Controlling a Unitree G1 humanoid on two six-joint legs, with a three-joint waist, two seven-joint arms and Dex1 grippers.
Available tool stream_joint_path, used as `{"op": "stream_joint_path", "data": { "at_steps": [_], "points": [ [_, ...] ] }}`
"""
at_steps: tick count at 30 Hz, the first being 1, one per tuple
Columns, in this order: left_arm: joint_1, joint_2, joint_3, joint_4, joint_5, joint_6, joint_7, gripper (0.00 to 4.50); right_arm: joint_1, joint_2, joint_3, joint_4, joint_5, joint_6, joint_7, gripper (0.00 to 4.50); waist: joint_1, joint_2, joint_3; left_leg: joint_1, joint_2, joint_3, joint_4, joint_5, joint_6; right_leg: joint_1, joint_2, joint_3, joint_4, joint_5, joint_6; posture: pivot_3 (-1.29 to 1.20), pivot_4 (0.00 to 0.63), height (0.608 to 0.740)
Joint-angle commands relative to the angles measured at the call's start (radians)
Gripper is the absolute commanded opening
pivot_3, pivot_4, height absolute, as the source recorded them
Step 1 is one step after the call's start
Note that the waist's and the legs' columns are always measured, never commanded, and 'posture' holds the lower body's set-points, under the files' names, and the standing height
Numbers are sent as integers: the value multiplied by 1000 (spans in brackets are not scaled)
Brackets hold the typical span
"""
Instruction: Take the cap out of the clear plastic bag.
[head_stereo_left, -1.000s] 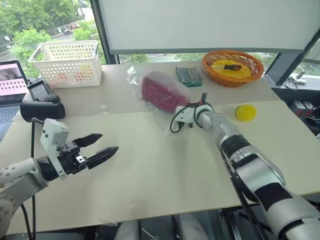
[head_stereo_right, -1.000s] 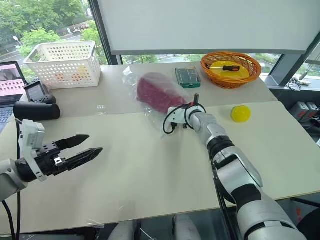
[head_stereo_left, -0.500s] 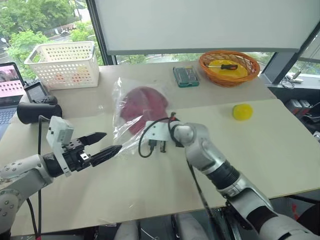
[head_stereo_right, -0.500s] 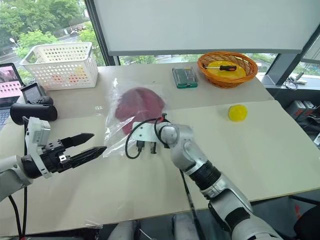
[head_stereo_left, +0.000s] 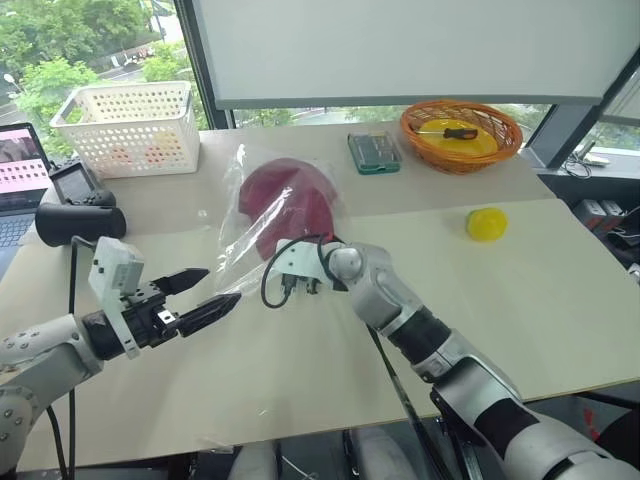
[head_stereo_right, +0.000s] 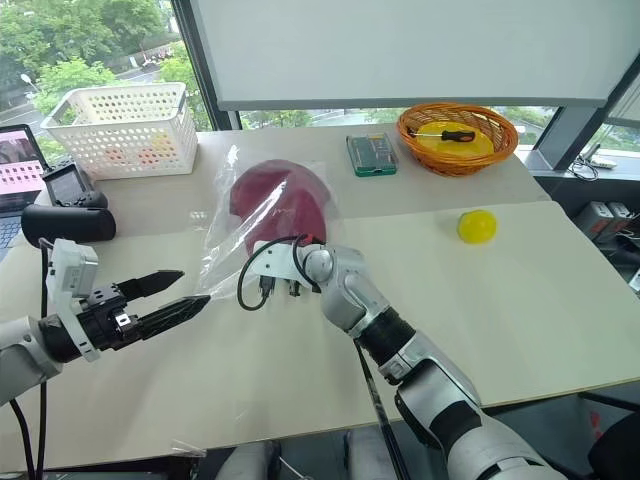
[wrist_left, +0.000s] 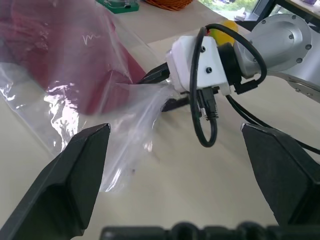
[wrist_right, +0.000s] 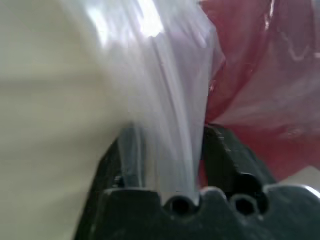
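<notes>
table (head_stereo_left: 300, 380): beige | window (head_stereo_left: 80, 40): trees, daylight | blind (head_stereo_left: 400, 45): white

Bright daylight comes in through the window (head_stereo_left: 90, 40) behind my counter (head_stereo_left: 330, 350). Shadows are soft and pale. The clear plastic bag (head_stereo_left: 262, 215) shines with white glare. My right wrist view is very blurry up close.

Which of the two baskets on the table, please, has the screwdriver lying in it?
The round orange wicker basket at the far right holds the screwdriver; the white rectangular perforated plastic basket at the far left does not.
</notes>
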Motion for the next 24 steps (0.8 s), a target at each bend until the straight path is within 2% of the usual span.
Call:
{"op": "stream_joint_path", "data": {
  "at_steps": [1,9,16,19,24],
  "points": [
    [3,6,28,-29,-9,-7,3,4500,10,-66,16,-160,60,-17,147,2612,0,0,0,0,0,0,0,0,0,0,0,0,0,0,0,0,150,736],
    [12,0,28,-29,-4,-13,-1,4500,20,-164,-9,-289,175,-22,261,2612,-1,0,0,0,0,0,0,0,0,0,0,0,0,0,0,0,150,736],
    [30,-3,39,-37,-1,-20,-3,4500,59,-287,-104,-434,335,47,375,2612,5,0,0,-1,0,0,0,0,0,-1,0,0,-1,0,0,0,150,736],
    [44,-4,48,-41,4,-26,-10,4500,39,-300,-155,-434,384,77,353,2612,5,0,0,-1,0,0,0,0,0,-1,-1,-1,-2,0,0,0,150,736],
    [63,-7,64,-49,4,-30,-14,4500,58,-332,-174,-468,367,50,268,2612,1,0,0,-1,0,0,-1,0,0,-1,0,0,-1,-1,0,0,150,736]
  ]
}}
